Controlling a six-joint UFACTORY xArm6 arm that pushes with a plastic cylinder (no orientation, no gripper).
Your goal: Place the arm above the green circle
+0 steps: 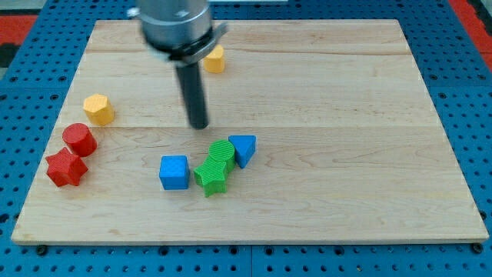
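My tip [199,125]: worktop [346,92] centre, just top-edge side of green circle [221,152]
Green circle: touching green star [210,177], blue triangle [243,148]

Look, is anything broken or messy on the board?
Nothing looks broken or spilled. The only odd bit: the green circle, green star and blue triangle are squashed together in a clump, touching. My tip sits just above the clump, toward the view's top, apart from it.

We see a pale wood counter [323,92], smooth with visible grain, on a blue perforated base [461,69]. Our rod [194,92] looks matt dark under a greyish metal collar [175,23]. The green circle [222,153] shows ribbed, matt plastic
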